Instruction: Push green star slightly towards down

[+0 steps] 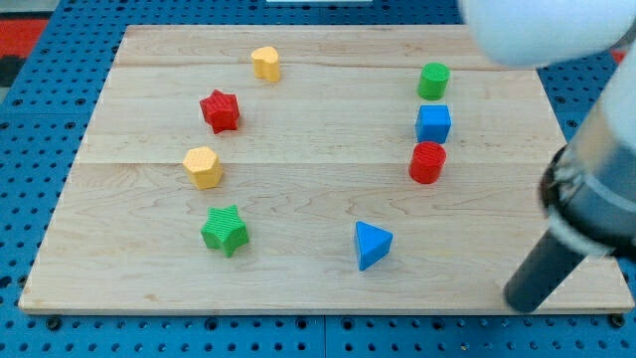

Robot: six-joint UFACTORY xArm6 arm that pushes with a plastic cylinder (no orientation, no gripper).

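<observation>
Green star (226, 230) lies at the wooden board's (308, 278) lower left, below a yellow block (203, 166) and well left of the blue triangle (372, 244). The board rests on a blue pegboard (30, 129). My tip (519, 301) touches down at the lower right, far from the star, holding nothing.

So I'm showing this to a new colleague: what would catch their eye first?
The big dark rod at the view's lower right, my tip near the board's edge, far from every block. Next, the green star at lower left and the blue triangle at bottom centre.
</observation>
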